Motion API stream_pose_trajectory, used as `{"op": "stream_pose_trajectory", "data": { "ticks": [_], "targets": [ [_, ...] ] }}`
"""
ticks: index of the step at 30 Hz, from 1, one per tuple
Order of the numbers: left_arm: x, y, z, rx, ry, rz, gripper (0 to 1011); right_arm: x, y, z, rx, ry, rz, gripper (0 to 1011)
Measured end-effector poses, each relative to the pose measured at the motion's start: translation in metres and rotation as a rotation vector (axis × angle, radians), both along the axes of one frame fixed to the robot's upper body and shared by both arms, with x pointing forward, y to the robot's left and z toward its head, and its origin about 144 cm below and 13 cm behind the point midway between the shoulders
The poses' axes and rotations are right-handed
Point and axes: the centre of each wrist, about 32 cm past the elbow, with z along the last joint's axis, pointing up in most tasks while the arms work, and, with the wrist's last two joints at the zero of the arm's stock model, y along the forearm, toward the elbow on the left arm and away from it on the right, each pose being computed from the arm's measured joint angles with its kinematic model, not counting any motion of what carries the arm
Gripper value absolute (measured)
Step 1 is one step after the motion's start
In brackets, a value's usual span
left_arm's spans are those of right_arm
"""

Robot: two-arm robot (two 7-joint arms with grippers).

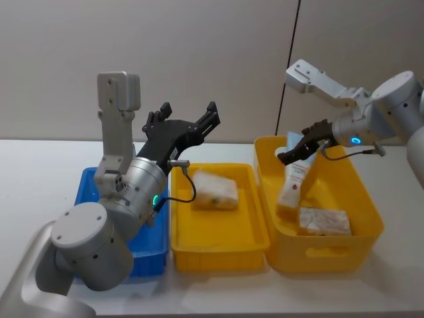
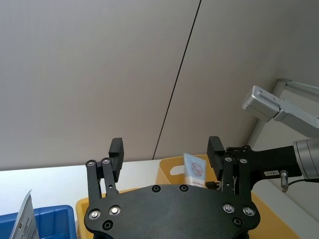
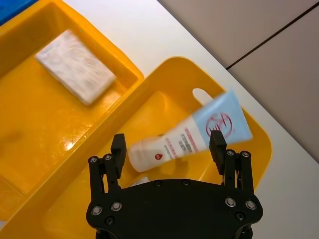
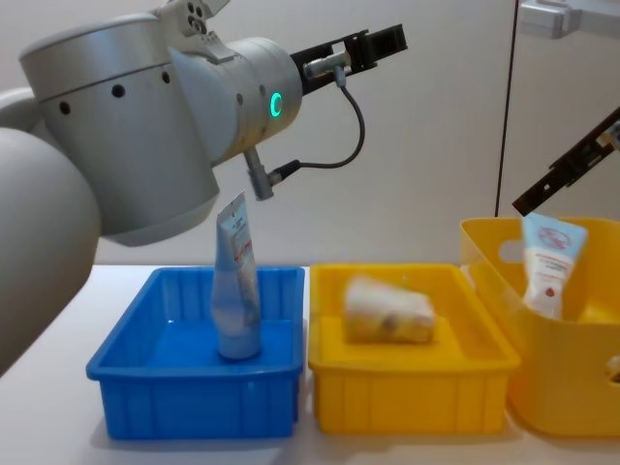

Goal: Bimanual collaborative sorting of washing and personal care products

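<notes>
A pale blue-white tube (image 1: 294, 177) with red print leans cap-down in the right yellow bin (image 1: 361, 199). It also shows as the tube (image 3: 189, 138) and the tube (image 4: 549, 260). My right gripper (image 1: 295, 150) hovers open just above it; in the right wrist view the gripper (image 3: 167, 147) has its fingers either side of the tube without touching. A second tube (image 4: 235, 291) stands upright in the blue bin (image 4: 194, 378). My left gripper (image 1: 183, 118) is raised high over the bins, open and empty, as also seen in its own gripper (image 2: 165, 152) view.
The middle yellow bin (image 1: 218, 248) holds a soft wrapped pack (image 1: 213, 188). A flat patterned pack (image 1: 323, 220) lies in the right yellow bin beside the tube. The three bins stand side by side on a white table (image 1: 40, 172) before a wall.
</notes>
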Motion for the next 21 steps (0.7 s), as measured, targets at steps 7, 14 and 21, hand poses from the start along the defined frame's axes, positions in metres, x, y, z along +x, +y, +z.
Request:
{"op": "stream_pose_trajectory", "data": {
  "ticks": [7,14,21],
  "targets": [
    [0.0,0.0,0.0,0.0,0.0,0.0,1001,-0.0005,0.0002,0.0006,-0.002,0.0,0.0,1002],
    [0.0,0.0,0.0,0.0,0.0,0.0,1001,-0.0008,0.0001,0.0011,-0.003,-0.001,0.0,1002],
    [0.0,0.0,0.0,0.0,0.0,0.0,1001,-0.001,0.0002,0.0015,-0.003,-0.002,0.0,1002]
  ]
}}
